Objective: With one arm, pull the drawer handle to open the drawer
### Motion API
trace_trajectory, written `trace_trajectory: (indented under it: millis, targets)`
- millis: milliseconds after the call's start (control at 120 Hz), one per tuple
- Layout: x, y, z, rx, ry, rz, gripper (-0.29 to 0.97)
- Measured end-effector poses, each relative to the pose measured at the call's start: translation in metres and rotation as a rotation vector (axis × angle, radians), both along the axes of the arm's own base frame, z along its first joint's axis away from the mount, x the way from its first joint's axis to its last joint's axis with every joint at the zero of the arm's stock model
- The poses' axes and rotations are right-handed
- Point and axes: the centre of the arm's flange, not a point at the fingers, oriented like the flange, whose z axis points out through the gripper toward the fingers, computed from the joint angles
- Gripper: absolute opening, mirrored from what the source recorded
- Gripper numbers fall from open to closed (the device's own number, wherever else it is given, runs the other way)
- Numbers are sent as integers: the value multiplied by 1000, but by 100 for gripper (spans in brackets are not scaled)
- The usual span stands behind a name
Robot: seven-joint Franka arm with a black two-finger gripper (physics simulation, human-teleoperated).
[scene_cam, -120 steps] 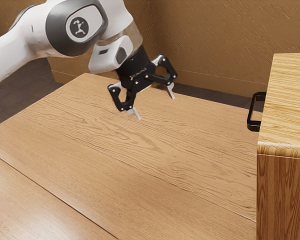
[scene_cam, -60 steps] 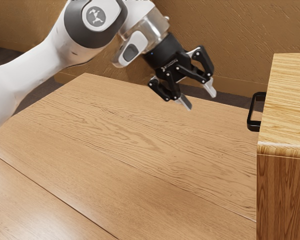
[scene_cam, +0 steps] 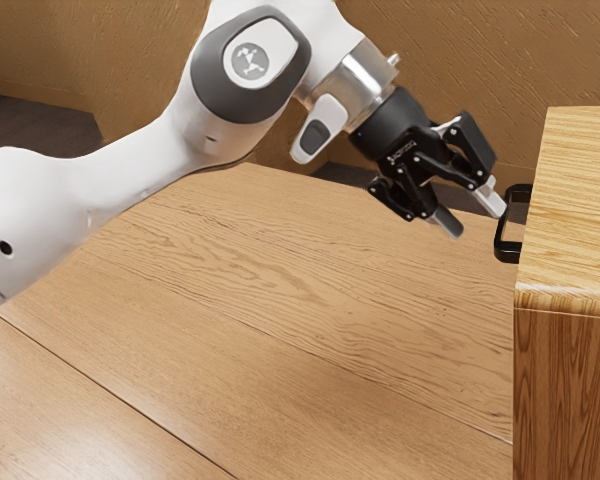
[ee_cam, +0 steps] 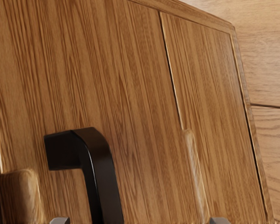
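Black gripper (scene_cam: 477,218), fingers wide apart, just short of the drawer handle (scene_cam: 498,240) on the cabinet (scene_cam: 570,200) front.

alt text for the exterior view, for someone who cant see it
A white Franka arm reaches from the exterior view's left across a wooden table. Its open black gripper is close beside the black drawer handle on a wooden cabinet at the right edge.

No words, numbers or brand names readable anywhere, a single small white emblem (scene_cam: 247,60) marked on the grey round cap (scene_cam: 270,40) of the white arm (scene_cam: 120,180), a stylised figure rather than letters, its meaning not made out.
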Motion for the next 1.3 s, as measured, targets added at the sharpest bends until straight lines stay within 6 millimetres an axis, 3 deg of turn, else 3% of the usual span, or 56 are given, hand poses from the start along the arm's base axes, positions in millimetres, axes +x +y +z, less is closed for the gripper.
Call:
trace_trajectory:
  millis: [183,400,583,983,1300]
  targets:
    - [9,-6,-11,-11,-22,-7,33]
    - [18,-3,-23,-12,-24,12,15]
    - [5,26,-1,15,-57,64,5]
    - [-19,64,-19,71,4,129,3]
    - [-28,93,-9,68,14,159,0]
